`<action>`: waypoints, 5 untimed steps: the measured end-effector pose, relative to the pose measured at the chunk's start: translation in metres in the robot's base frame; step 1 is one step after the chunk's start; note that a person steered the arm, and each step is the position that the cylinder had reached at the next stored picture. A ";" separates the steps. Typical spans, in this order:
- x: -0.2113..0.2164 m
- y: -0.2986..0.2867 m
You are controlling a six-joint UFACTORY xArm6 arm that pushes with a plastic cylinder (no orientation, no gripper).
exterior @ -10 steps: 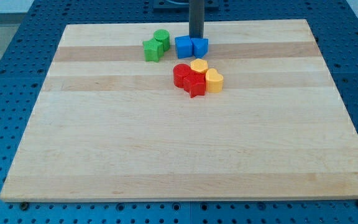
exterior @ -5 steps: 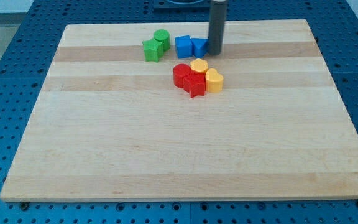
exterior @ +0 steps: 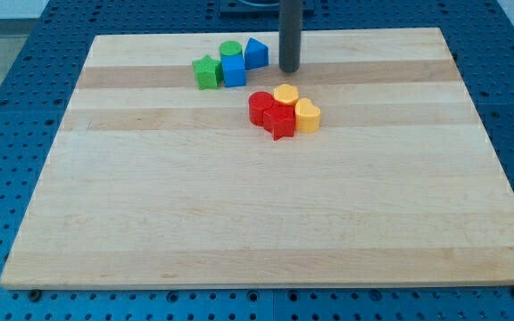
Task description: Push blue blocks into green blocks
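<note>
Starting near the board's top edge, left of centre: green star block (exterior: 206,72) and green cylinder (exterior: 230,50) touch the blue cube (exterior: 235,70); blue triangular block (exterior: 255,53) adjoins. Light, rigid, slippery pieces, judged best pushed flat-faced. My tip (exterior: 289,69), no jaws, stands just right, apart.

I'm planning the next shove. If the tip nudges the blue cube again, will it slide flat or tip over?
The blue cube looks squat and flat-based, so it should probably slide rather than tip. It seems to touch the green cylinder and green star, so those likely shift too. My tip stands apart, to its right.
</note>
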State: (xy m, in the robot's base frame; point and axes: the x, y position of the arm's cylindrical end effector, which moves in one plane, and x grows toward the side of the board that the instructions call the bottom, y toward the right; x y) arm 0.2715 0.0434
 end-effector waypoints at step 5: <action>-0.011 -0.068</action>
